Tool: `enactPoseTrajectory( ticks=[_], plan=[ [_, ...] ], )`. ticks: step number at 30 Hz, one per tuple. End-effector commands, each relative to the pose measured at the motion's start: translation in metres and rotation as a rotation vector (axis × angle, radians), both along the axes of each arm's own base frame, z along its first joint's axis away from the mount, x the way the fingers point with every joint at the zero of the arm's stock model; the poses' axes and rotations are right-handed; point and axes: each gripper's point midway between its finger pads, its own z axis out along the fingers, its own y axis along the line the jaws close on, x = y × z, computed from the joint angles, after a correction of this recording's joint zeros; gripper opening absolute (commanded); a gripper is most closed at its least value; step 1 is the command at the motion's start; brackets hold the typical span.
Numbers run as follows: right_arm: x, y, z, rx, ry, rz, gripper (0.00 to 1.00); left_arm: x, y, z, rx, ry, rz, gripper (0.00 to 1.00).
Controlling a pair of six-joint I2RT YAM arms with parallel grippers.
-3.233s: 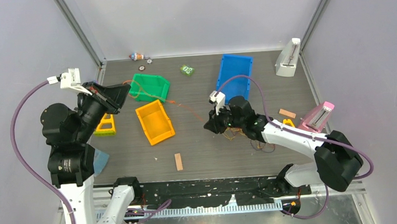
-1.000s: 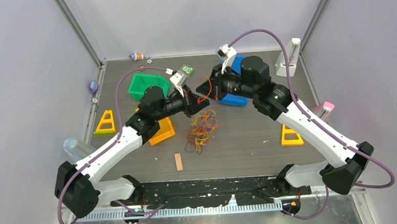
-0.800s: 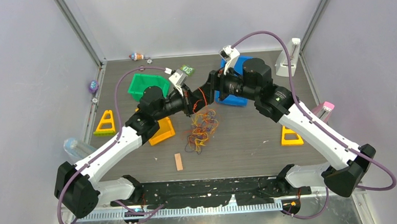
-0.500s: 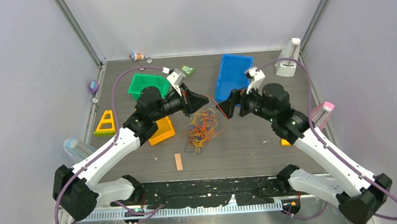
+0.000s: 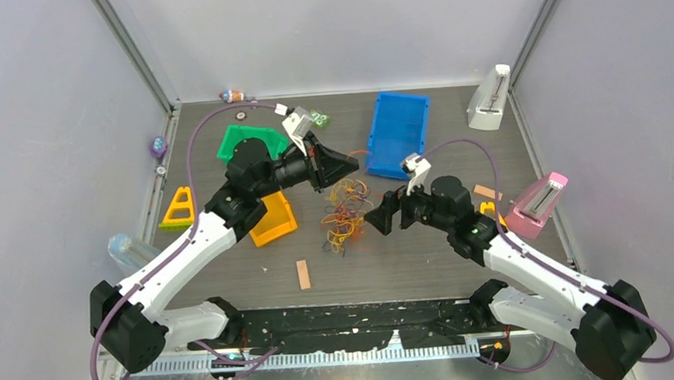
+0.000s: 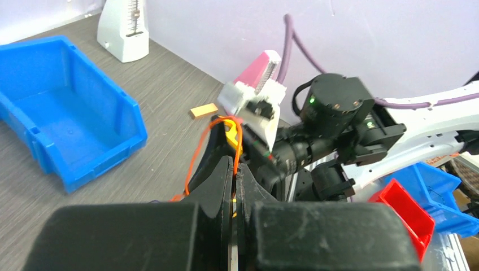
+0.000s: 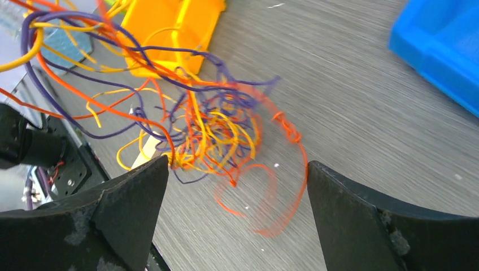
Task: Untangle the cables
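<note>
Here — orange cable [image 6: 238, 147] in left fingers [image 6: 214, 183]

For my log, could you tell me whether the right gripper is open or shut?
Open: the right gripper has its fingers wide apart, the cables ungripped.

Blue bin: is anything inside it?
From above, the blue bin shows only its bare blue floor. In the left wrist view its near wall hides a strip of that floor.
</note>
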Motion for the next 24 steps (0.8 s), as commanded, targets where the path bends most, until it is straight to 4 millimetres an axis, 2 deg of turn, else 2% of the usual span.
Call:
enactPoseTrajectory(
  ticks=[1,5,8,11,14,16,17,20,22,24],
  plan=[
    [0.0,0.041,0.041,0.088,-0.18,0.158,0.97,-0.011,-0.008,0.033,-0.064,-0.046,-0.079,0.0],
    [-0.009,0.066,0.048,0.117,-0.212,0.248,0.99,-0.009,-0.01,0.035,-0.066,-0.046,-0.086,0.0],
    [0.003,0.07,0.044,0.107,-0.196,0.196,0.88,-0.01,-0.011,0.039,-0.075,-0.047,-0.096,0.0],
    [0.018,0.066,0.027,0.084,-0.142,0.105,0.82,-0.013,-0.006,0.054,-0.097,-0.075,-0.076,0.0],
    [0.034,0.046,0.001,0.039,-0.075,-0.067,0.8,-0.017,0.008,0.086,-0.122,-0.142,-0.02,0.0],
    [0.044,0.027,-0.025,0.006,-0.004,-0.207,0.73,-0.024,0.017,0.114,-0.149,-0.184,-0.003,0.0],
    [0.045,0.021,-0.036,0.01,0.041,-0.251,0.66,-0.03,0.02,0.129,-0.165,-0.205,-0.013,0.0],
    [0.056,-0.005,-0.073,-0.028,0.175,-0.408,0.6,-0.045,0.029,0.167,-0.225,-0.239,-0.025,0.0],
    [0.06,-0.02,-0.09,-0.015,0.27,-0.498,0.56,-0.052,0.039,0.187,-0.263,-0.253,-0.002,0.0],
    [0.061,-0.036,-0.103,-0.019,0.324,-0.57,0.52,-0.053,0.051,0.2,-0.279,-0.26,0.054,0.0]
  ],
)
